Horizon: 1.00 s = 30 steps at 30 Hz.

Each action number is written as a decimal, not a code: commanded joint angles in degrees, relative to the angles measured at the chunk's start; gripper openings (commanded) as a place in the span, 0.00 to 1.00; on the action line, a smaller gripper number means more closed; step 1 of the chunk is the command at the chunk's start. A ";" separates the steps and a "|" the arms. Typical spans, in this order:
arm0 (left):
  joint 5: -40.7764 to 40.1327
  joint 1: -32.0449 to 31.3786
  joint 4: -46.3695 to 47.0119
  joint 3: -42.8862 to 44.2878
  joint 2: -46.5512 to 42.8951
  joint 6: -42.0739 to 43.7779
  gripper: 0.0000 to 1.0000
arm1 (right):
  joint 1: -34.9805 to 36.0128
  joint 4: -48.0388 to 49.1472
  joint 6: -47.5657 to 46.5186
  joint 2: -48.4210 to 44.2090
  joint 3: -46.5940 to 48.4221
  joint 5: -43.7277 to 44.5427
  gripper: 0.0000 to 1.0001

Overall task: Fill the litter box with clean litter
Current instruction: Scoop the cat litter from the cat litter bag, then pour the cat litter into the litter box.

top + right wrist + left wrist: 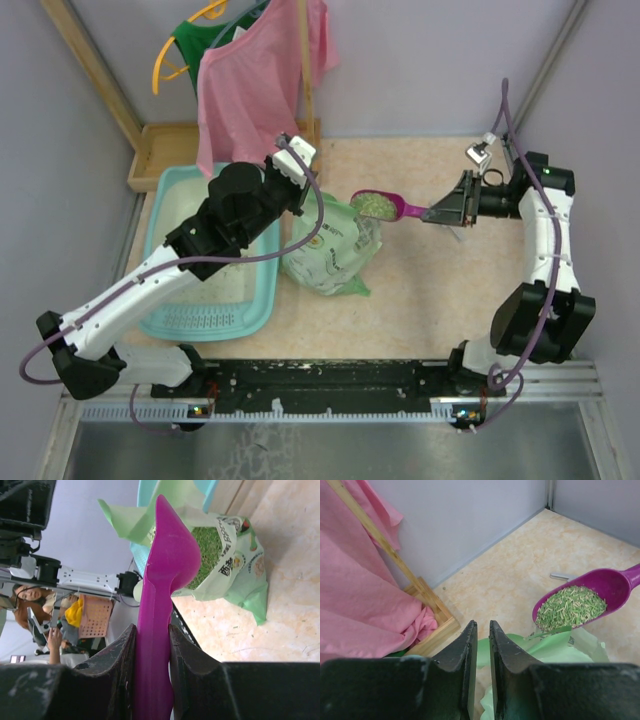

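Observation:
The light-teal litter box (262,290) lies at the left, with my left arm stretched over it. Beside it stands an open pale green bag (335,255). My left gripper (312,195) (481,625) sits at the bag's upper rim, its jaws nearly together with bag film between them. A magenta scoop (400,208) (167,565) hovers over the bag mouth, heaped with clean litter (375,205) (572,607). My right gripper (432,214) (152,627) is shut on the scoop's handle. More litter (207,555) shows inside the bag.
A wooden tray (160,150) stands behind the litter box. A pink cloth (255,90) and a green shirt on a yellow hanger (175,65) hang over it. Walls close in at the left, back and right. A small metal piece (562,576) lies on the floor.

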 commanded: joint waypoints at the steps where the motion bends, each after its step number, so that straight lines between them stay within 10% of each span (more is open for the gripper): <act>1: -0.67 0.06 1.86 -0.25 -1.23 -0.26 0.22 | -1.22 -2.26 -1.90 0.20 4.79 -5.42 0.00; 30: -0.45 0.06 2.45 0.10 -0.16 -0.18 0.22 | -2.39 -3.92 -2.42 1.74 7.78 -7.57 0.00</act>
